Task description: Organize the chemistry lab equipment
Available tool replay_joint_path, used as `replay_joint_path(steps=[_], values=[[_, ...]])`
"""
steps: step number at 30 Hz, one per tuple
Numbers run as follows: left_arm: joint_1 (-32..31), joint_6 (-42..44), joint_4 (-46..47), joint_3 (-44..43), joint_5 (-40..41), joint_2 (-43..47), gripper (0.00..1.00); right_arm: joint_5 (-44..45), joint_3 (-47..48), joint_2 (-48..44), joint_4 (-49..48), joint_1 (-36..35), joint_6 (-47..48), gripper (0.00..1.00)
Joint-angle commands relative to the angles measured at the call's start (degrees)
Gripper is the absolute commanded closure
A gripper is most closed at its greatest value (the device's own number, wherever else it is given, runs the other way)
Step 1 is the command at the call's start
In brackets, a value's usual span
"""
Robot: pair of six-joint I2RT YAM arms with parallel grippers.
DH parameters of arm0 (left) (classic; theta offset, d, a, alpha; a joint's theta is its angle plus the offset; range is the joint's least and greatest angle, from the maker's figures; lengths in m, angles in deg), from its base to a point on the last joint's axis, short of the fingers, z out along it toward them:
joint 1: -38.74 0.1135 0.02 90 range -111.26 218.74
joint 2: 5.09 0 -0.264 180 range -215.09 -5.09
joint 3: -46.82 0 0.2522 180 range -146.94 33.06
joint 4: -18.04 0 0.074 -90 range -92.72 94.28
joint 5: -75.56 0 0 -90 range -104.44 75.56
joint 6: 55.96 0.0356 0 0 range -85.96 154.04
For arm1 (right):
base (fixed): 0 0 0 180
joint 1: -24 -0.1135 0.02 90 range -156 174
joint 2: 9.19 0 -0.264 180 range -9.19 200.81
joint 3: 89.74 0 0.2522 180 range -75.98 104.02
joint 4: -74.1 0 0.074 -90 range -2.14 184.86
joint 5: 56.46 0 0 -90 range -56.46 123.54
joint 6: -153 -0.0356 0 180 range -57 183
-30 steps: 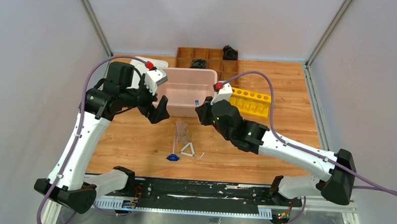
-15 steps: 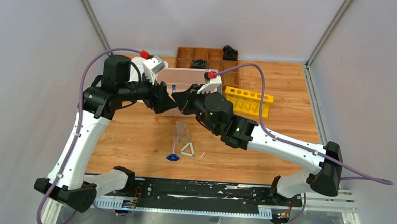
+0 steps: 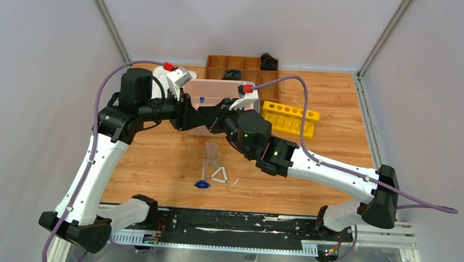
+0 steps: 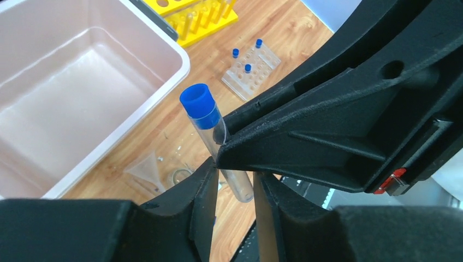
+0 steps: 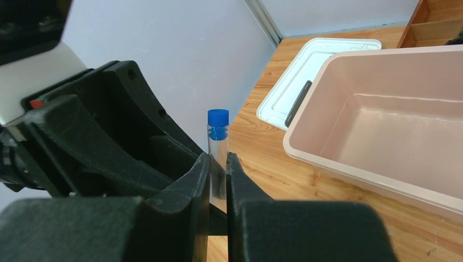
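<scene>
Blue-capped, the small clear tube (image 5: pixel 218 136) stands upright beside the pink plastic bin (image 5: pixel 382 142), pinched in the closed right gripper (image 5: pixel 218 162), its lower end visible; whether the left gripper (image 4: pixel 235 176) flanking it actually clamps cannot be told.

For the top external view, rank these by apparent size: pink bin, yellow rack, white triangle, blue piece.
1. pink bin, though the arms partly cover it
2. yellow rack
3. white triangle
4. blue piece; it looks close to the triangle in size, so this last ranking is unsure.
</scene>
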Motion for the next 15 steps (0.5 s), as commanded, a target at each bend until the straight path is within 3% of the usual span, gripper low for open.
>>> replay_joint_path(steps=[1, 5, 8, 12, 15], values=[[-0.3, -1.6, 2.4, 2.2, -2.7, 0.4, 0.68, 1.2, 1.4, 0.1, -5.0, -1.9, 0.8, 1.00], [-0.3, -0.9, 2.2, 3.4, -3.7, 0.5, 0.86, 1.3, 1.5, 0.2, -4.9, -1.8, 1.1, 0.98], [-0.3, 1.6, 0.7, 2.9, -2.6, 0.5, 0.99, 0.9, 4.8, 0.1, 3.9, -1.0, 0.0, 0.78], [-0.3, 8.1, -1.8, 2.4, -0.2, 1.1, 1.00, -5.2, 10.5, 0.8, 19.0, 3.4, -3.1, 0.54], [-0.3, 14.7, -3.3, 3.8, 0.6, 2.3, 1.00, -15.5, 16.0, 3.8, 28.1, 8.1, -6.3, 0.46]])
